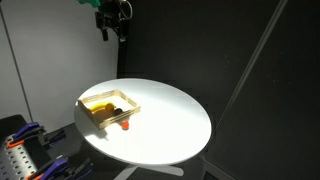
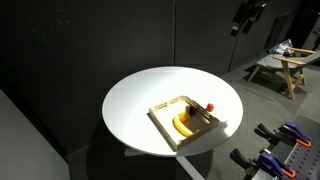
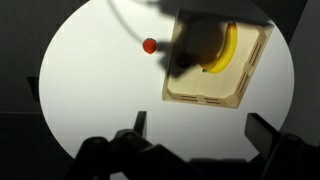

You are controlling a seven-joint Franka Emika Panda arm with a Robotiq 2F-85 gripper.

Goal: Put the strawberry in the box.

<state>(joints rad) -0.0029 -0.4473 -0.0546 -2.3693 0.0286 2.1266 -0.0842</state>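
The strawberry (image 1: 125,125) is a tiny red fruit lying on the white round table just outside the box's wall; it also shows in the other exterior view (image 2: 210,106) and in the wrist view (image 3: 149,45). The box (image 1: 92,100) is a shallow tan wooden tray holding a yellow banana (image 2: 183,125) and a dark brown item (image 1: 115,109); it shows in both exterior views (image 2: 165,120) and the wrist view (image 3: 205,95). My gripper (image 1: 112,30) hangs high above the table, open and empty; its fingers frame the wrist view (image 3: 195,128).
The white round table (image 1: 170,120) stands near black wall panels. Clamps and tools (image 1: 20,145) lie beside it. A wooden chair (image 2: 280,68) stands at the far side in an exterior view.
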